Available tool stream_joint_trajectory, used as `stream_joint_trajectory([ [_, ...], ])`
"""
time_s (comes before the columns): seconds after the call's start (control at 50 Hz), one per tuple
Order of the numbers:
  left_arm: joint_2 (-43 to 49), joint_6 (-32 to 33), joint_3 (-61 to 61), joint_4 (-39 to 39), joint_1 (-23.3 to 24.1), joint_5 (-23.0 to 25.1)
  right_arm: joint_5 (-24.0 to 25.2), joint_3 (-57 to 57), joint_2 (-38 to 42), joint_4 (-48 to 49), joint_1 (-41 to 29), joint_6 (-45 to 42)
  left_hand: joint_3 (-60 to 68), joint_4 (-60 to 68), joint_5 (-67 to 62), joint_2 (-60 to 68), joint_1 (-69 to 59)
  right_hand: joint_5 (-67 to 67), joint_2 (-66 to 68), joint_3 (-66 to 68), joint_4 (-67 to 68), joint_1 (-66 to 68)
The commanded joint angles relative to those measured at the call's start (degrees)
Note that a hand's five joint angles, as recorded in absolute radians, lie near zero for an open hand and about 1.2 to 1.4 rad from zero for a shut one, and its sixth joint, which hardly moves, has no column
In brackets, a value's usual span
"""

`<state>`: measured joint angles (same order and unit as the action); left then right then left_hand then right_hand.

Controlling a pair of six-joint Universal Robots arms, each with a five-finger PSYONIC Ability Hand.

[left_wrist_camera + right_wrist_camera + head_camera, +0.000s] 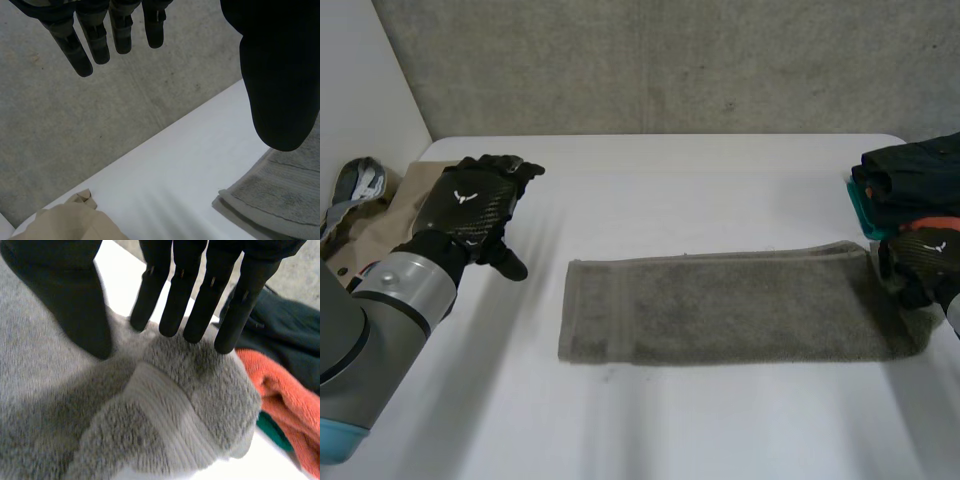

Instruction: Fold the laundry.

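Grey towel (720, 305) lies flat as a long, narrow band across the middle of the counter (650, 430), apparently doubled lengthwise, with fairly even edges. Right hand (920, 262) rests on its right end near the counter's right edge: fingers and thumb mostly closed, cloth humped under the palm. Left hand (475, 205) hangs above the left side, fingers straight, clear of the cloth. Judgement: an end-to-end fold is due; pinch both layers, carry level, align edges. Folded stack (910, 185) stands just beyond.
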<state>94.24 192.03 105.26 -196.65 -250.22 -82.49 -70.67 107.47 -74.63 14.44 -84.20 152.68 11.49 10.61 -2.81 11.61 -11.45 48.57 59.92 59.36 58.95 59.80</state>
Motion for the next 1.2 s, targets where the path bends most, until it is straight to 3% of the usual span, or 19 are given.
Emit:
stream_joint_trajectory([
  [0.02,0.2,-1.0,-0.2,-0.4,0.5,-0.7,-0.1,-0.2,-0.7,1.0,-1.0,3.1,-1.5,-0.6,2.8,-1.6,1.4,11.8,10.5,11.0,11.5,10.6],
  [0.16,0.2,-1.1,-0.2,-0.3,0.7,-0.7,-1.1,-0.9,-1.3,1.2,-0.3,7.5,-1.5,-0.6,2.8,-1.6,1.4,-6.2,-7.5,-6.9,-6.5,-7.4],
  [0.24,0.2,-1.3,-0.2,-0.3,0.7,-0.7,-3.2,-3.0,-0.9,1.1,-0.4,10.5,-1.5,-0.6,2.8,-1.6,1.4,-26.3,-27.7,-27.1,-26.7,-27.6],
  [0.3,0.2,-1.3,-0.2,-0.4,0.7,-0.7,-4.9,-5.7,0.5,0.7,-0.7,12.0,-1.5,-0.6,2.8,-1.6,1.4,-26.9,-28.2,-27.7,-27.2,-28.1],
  [0.72,0.8,-1.3,-0.2,-0.7,0.7,-0.7,-8.3,-21.3,17.8,-3.7,-2.1,11.2,-1.5,-0.6,2.8,-1.6,1.4,-18.3,-19.6,-19.1,-18.7,-19.5],
  [0.8,0.8,-1.3,-0.2,-0.7,0.7,-0.7,-8.3,-22.4,18.8,-3.5,-2.2,11.0,-1.5,-0.6,2.8,-1.6,1.4,21.3,20.0,20.5,20.9,20.1],
  [0.88,0.8,-1.3,-0.2,-0.7,0.7,-0.7,-7.8,-23.4,17.9,-3.4,-3.6,9.9,-1.5,-0.6,2.8,-1.6,1.4,21.4,20.1,20.6,21.1,20.2],
  [1.04,0.3,-1.3,-0.2,-0.7,0.3,-1.4,-6.0,-27.3,13.6,-3.7,-14.7,7.5,-1.5,-0.6,2.8,-1.6,1.4,21.4,20.1,20.6,21.1,20.2],
  [1.2,-2.0,-1.3,0.1,-0.7,-0.5,-3.0,3.0,-31.5,13.9,-3.0,-33.6,7.4,-1.5,-0.6,2.8,-1.6,1.4,21.4,20.1,20.6,21.1,20.2],
])
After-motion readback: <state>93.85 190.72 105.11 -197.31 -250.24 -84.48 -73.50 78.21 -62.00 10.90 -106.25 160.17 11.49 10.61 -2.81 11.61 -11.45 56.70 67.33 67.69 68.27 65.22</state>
